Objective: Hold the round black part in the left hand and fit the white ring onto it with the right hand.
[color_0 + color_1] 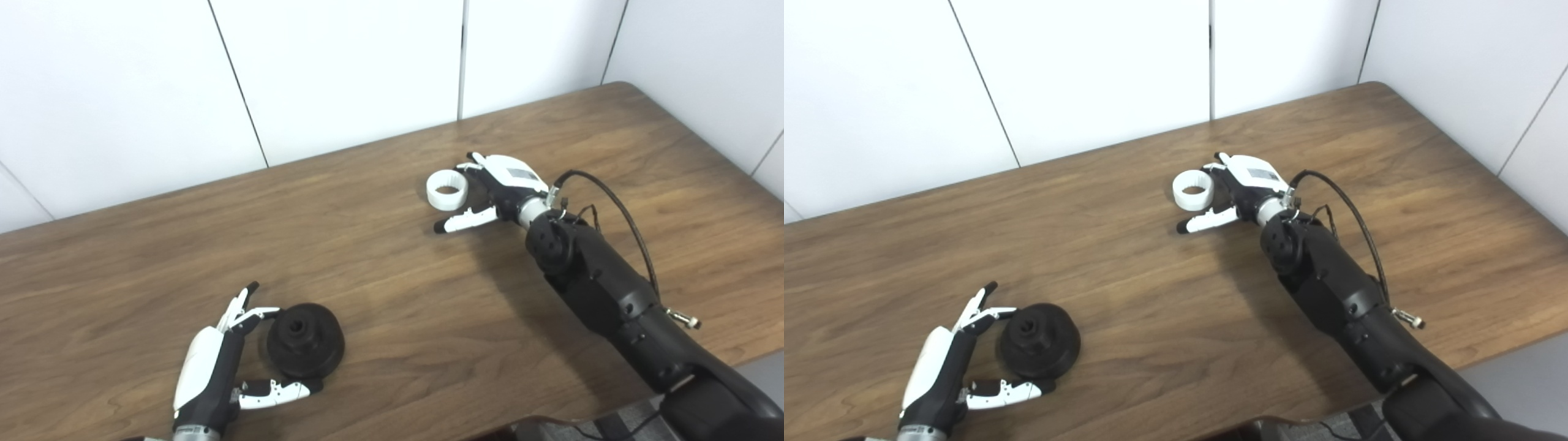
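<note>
Sitting flat on the wood-grain table (pixel 392 288), the round black part (pixel 305 340) looks like matte rubber or plastic, shaped like a squat dome with a flared base and a small round socket in the top. The left hand (pixel 211 367) is right beside it on the near-left side, fingers spread wide around it: the upper fingers (pixel 245 312) reach past its left edge and the thumb (pixel 278 392) lies along its front edge. It cups the part rather than clamps it, and I honestly can't tell whether the tips actually touch it. Well away from the black part, toward the far right of the table, the white ring (pixel 447 189) is a short, smooth plastic band, hollow through the middle so the wood shows inside it, maybe with fine ridges on the inner wall, but it's too small to be sure. The right hand (pixel 496 190) is just to the right of the ring, open, with its thumb (pixel 465 220) stretched out on the near side and the other fingers mostly hidden behind the white-shelled palm. Whether they touch the ring is hard to make out. The right arm's black forearm, with a thin black cable (pixel 618 211) looping over it, is cut off at the bottom-right corner, and the left wrist runs off the bottom edge.
</note>
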{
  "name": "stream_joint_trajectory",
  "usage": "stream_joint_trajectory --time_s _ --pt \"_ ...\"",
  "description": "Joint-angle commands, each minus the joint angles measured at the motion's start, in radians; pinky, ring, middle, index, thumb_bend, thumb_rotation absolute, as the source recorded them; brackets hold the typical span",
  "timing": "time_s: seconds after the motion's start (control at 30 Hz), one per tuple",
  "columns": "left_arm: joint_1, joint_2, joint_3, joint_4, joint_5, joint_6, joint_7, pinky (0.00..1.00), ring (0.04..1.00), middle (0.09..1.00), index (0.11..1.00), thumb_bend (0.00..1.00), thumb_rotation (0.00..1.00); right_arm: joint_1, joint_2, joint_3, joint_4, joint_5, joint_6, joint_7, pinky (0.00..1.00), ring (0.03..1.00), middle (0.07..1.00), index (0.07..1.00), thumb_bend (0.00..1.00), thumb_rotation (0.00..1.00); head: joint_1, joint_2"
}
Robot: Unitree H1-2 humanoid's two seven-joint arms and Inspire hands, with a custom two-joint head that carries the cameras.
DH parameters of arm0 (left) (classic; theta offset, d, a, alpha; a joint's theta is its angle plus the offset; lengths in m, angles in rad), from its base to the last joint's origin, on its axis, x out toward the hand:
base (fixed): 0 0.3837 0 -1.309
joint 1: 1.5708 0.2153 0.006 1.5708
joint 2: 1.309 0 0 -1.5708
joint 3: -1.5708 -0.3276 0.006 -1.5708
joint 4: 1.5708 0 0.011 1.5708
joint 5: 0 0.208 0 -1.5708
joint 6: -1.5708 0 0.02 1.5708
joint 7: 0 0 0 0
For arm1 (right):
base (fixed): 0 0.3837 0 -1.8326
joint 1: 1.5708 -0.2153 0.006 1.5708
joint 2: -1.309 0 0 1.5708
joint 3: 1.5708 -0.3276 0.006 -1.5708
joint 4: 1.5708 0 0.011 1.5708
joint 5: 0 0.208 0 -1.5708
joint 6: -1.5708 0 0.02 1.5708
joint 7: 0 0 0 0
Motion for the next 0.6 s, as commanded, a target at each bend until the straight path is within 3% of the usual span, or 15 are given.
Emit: stream_joint_trajectory --time_s 0.0,0.57 --pt "0.000 0.009 0.001 -0.020 0.006 0.007 -0.009 0.96 1.000 1.000 0.625 0.88 0.27 -0.032 0.005 -0.011 -0.010 0.000 -0.038 -0.052 0.93 0.995 1.000 0.803 0.99 0.56 0.003 0.001" --pt "0.003 0.004 -0.001 -0.020 0.009 0.008 -0.007 0.98 1.000 1.000 0.623 0.88 0.29 -0.010 0.054 -0.029 0.032 0.018 -0.116 -0.211 0.93 0.947 0.927 0.645 0.81 0.40 0.011 0.010"
